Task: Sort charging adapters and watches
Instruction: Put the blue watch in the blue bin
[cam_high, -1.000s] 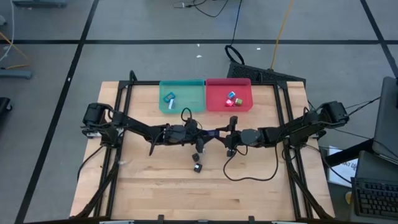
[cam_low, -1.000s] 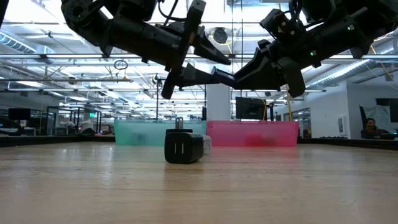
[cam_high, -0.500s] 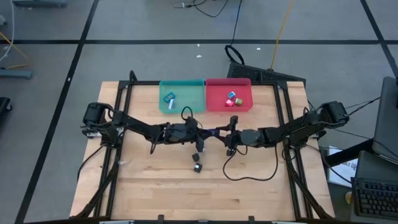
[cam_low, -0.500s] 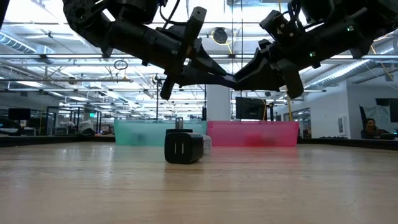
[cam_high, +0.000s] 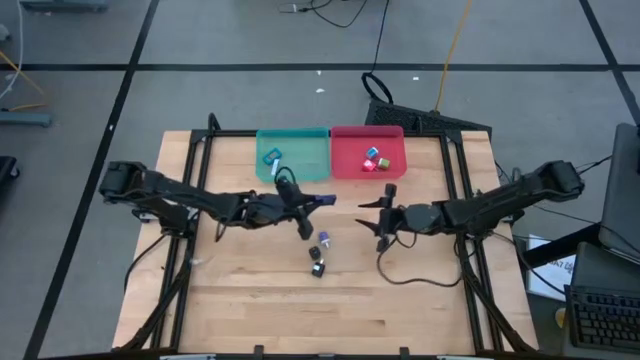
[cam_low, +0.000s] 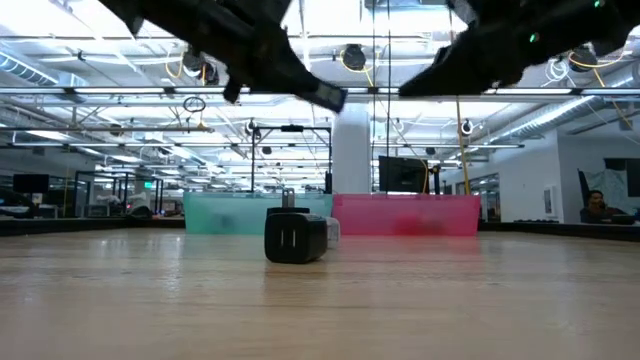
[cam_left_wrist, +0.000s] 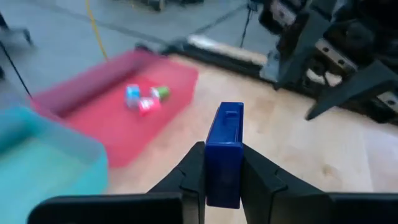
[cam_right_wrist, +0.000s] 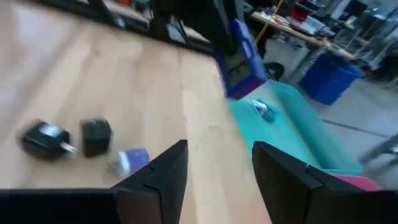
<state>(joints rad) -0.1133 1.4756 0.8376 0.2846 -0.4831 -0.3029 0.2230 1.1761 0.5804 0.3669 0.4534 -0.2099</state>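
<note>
Watch (cam_left_wrist: 224, 152) — dark blue — sits clamped between the left gripper (cam_left_wrist: 222, 167) fingers, above mid-table. Nearer lie two black adapters (cam_high: 317, 268). Right gripper (cam_right_wrist: 219, 163) hovers right of it, fingers apart, empty. Farther off — teal bin (cam_high: 292, 172), red bin (cam_high: 350, 165).

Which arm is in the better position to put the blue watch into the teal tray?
The left arm. Its gripper is shut on the blue watch and hovers just in front of the teal tray. The right gripper is open and empty, in front of the red tray.
</note>
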